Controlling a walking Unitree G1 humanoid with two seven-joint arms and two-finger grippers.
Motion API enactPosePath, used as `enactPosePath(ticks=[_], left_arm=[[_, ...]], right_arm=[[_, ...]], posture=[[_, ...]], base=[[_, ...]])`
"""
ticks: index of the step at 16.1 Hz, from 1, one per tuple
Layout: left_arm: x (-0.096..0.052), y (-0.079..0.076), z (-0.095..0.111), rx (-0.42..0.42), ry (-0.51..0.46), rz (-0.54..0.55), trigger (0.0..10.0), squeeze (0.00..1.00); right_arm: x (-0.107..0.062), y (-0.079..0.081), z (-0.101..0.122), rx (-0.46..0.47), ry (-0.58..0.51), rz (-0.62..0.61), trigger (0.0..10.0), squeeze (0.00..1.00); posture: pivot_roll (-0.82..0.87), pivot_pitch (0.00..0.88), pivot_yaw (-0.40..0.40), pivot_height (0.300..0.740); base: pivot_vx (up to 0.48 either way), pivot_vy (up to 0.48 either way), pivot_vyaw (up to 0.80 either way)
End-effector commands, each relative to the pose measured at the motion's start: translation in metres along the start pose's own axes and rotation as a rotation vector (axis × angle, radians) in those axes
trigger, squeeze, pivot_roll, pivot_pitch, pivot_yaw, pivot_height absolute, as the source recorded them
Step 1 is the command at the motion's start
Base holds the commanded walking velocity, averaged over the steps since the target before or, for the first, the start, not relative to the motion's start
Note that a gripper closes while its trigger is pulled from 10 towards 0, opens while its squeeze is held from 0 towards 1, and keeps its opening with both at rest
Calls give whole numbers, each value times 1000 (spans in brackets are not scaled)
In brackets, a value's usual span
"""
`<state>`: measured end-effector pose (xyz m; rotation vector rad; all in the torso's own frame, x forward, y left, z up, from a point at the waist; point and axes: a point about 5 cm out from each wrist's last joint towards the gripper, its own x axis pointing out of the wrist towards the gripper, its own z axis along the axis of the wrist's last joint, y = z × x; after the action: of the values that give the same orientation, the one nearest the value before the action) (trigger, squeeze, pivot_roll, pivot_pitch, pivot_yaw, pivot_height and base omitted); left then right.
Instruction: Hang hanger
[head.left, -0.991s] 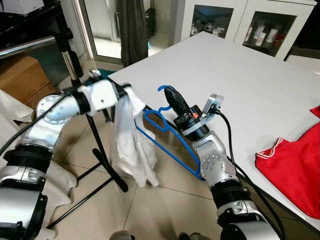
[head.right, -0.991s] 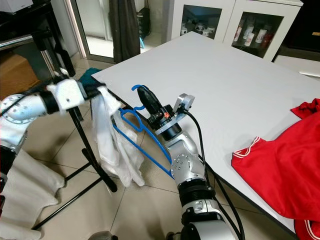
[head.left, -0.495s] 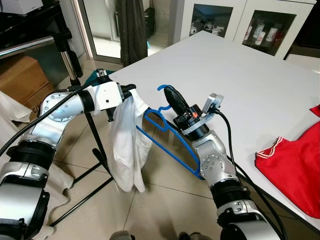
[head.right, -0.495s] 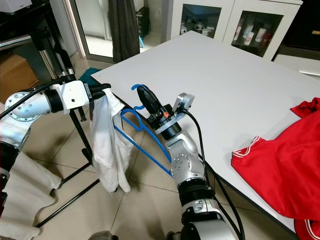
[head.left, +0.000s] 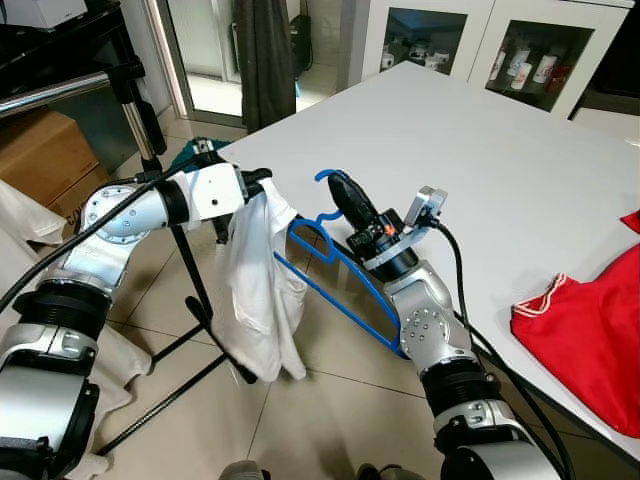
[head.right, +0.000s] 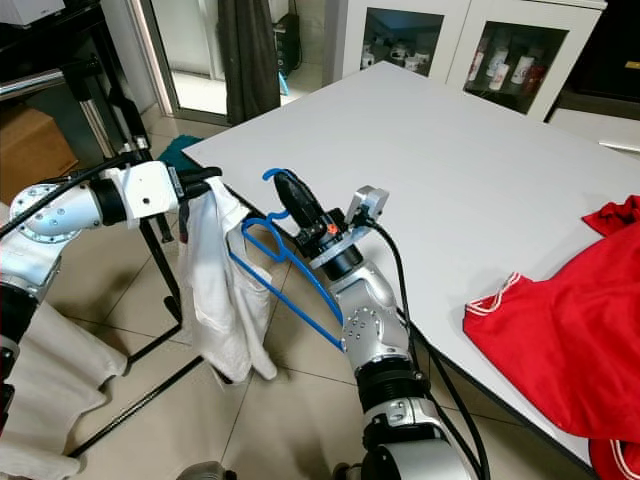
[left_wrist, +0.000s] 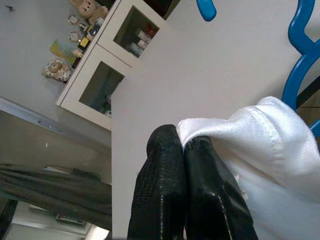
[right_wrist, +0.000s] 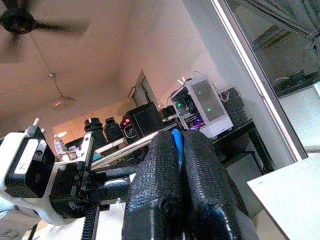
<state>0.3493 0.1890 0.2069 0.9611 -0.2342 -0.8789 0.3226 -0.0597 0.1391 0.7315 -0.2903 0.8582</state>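
A blue plastic hanger (head.left: 342, 292) is held just off the white table's corner, hook up. My right gripper (head.left: 338, 185) is shut on its hook; in the right wrist view a blue sliver of the hanger (right_wrist: 175, 139) shows between the closed fingers. A white garment (head.left: 262, 295) hangs over the hanger's left shoulder and droops toward the floor. My left gripper (head.left: 260, 180) is shut on the garment's top edge, beside the hanger's hook. The left wrist view shows the pinched white garment (left_wrist: 260, 132) and the blue hanger (left_wrist: 300, 65) behind it.
A black clothes rack with a silver pole (head.left: 132, 95) and splayed legs (head.left: 190, 345) stands at the left behind my left arm. The white table (head.left: 480, 150) carries red clothing (head.left: 590, 330) at its right edge. A cardboard box (head.left: 40, 150) and glass-door cabinets (head.left: 470, 45) stand further off.
My left gripper has moved right, toward the hanger, carrying the white garment's top edge with it. The garment's loose lower end has swung. My right gripper and the hanger have stayed put.
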Motion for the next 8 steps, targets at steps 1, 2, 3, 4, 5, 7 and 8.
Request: enactPosePath(ticks=[1, 2, 3, 4, 5, 7, 8], left_arm=[[2, 5, 5, 26, -13, -3, 10000, 0], [2, 5, 5, 26, -13, -3, 10000, 0], [3, 5, 5, 29, -17, -5, 10000, 0], [10, 3, 8, 21, -26, -9, 10000, 0], [10, 3, 8, 21, -26, -9, 10000, 0], [16, 3, 4, -136, -35, 145, 10000, 0], [15, 0, 2, -215, -59, 220, 10000, 0]], right_arm=[[34, 26, -1, 41, -73, 97, 10000, 0], [34, 26, -1, 41, -73, 97, 10000, 0], [35, 26, -1, 41, -74, 98, 10000, 0], [36, 27, 2, 40, -89, 103, 10000, 0], [36, 27, 2, 40, -89, 103, 10000, 0], [36, 29, 6, 21, -104, 109, 10000, 0], [34, 28, 7, 19, -104, 104, 10000, 0]], posture=[[118, 0, 26, 740], [118, 0, 26, 740], [118, 0, 26, 740], [115, 0, 39, 740], [115, 0, 39, 740], [109, 0, 38, 740], [110, 0, 35, 740]], base=[[0, 0, 0], [0, 0, 0], [0, 0, 0], [0, 0, 0], [0, 0, 0], [0, 0, 0], [0, 0, 0]])
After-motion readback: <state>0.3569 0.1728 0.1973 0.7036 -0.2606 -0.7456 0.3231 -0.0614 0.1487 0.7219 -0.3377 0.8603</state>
